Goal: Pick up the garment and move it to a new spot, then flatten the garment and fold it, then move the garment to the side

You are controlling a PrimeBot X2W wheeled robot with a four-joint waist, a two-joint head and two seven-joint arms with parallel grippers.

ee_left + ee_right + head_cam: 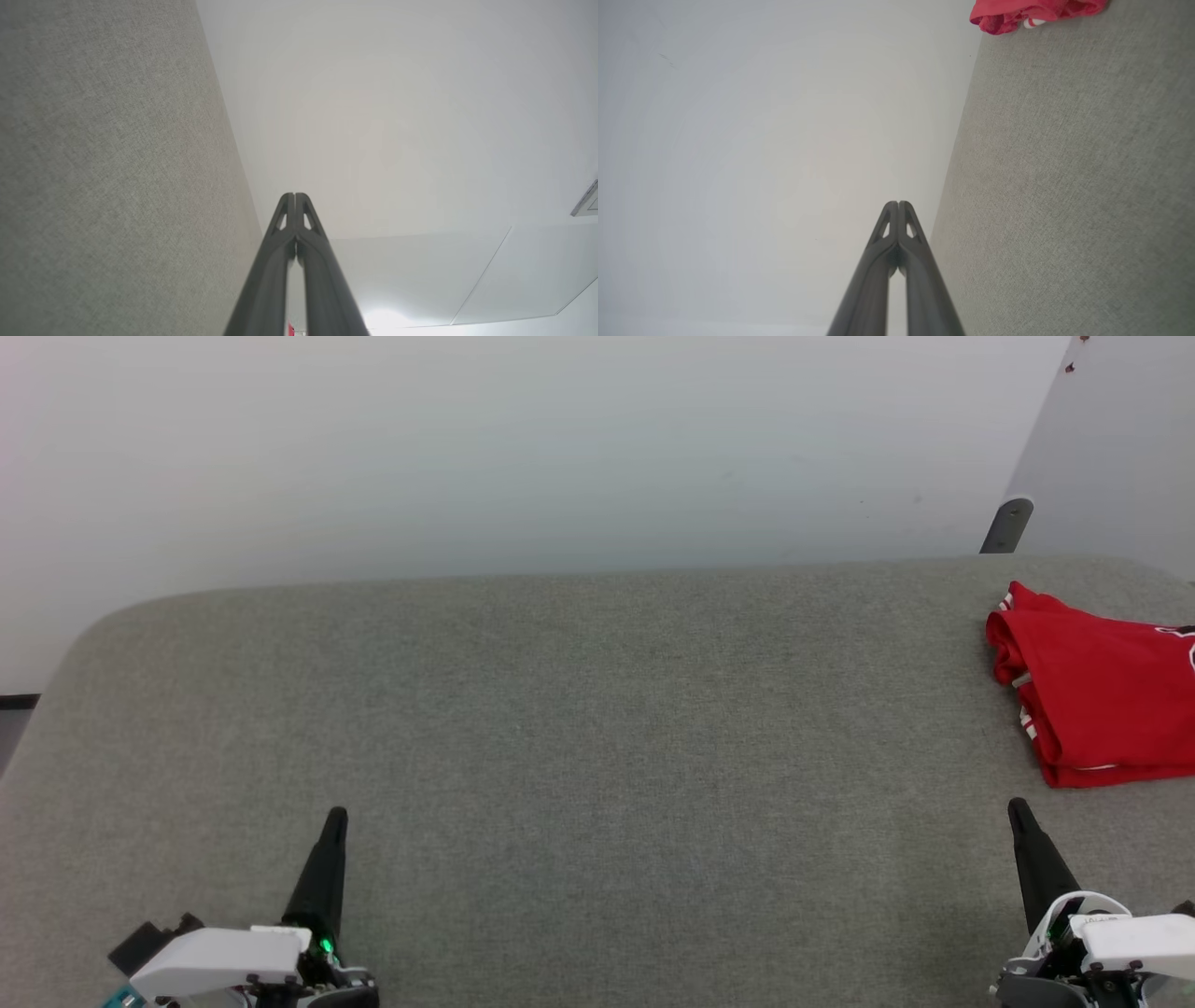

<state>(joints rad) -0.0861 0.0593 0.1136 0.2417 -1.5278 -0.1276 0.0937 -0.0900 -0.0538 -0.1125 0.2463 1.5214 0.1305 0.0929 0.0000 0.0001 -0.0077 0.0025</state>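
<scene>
The red garment (1102, 695) lies folded at the far right of the grey table (579, 728), partly cut off by the head view's right edge; white trim shows along its left side. Its edge also appears in the right wrist view as the garment (1031, 11) at the top. My left gripper (336, 815) is held above the table at the near left, shut and empty, its tips pressed together in the left wrist view (295, 195). My right gripper (1016, 803) is at the near right, just below the garment, shut with nothing held, seen likewise in its wrist view (898, 203).
A pale wall (523, 448) rises behind the table's rounded far edge. A grey post (1006, 525) stands at the back right corner, beside a slanted pale panel (1120, 439).
</scene>
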